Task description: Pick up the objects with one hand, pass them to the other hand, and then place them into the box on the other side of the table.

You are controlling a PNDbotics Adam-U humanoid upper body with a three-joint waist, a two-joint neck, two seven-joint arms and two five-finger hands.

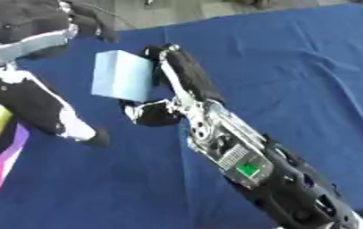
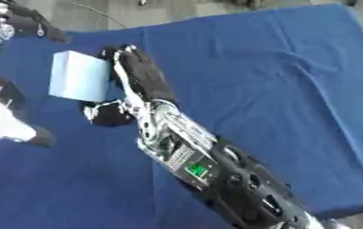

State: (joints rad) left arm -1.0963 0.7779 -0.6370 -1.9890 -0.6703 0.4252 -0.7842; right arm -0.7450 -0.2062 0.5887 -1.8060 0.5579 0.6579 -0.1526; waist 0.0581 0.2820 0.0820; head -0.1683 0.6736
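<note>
A pale blue block (image 1: 122, 75) is seen in the upper left of the frame, above the desk (image 1: 294, 67) with its blue cloth. It is gripped by the right hand (image 1: 181, 85), fingers (image 1: 186, 67) laid along its right face and thumb curled below. The left hand (image 1: 36, 105) is shown at the left edge, beside the block, its fingers spread open and holding nothing. Yellow and pink items (image 1: 1, 156) are visible at the lower left edge.

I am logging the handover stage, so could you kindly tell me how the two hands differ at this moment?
The right hand has bent fingers along one side of the light blue block and its thumb below it; the left hand touches no block. The right hand enters from the lower right, reaching up the table; the left hand sits at the left edge, pointing down-right. Both are black and hang over the blue tablecloth.
</note>
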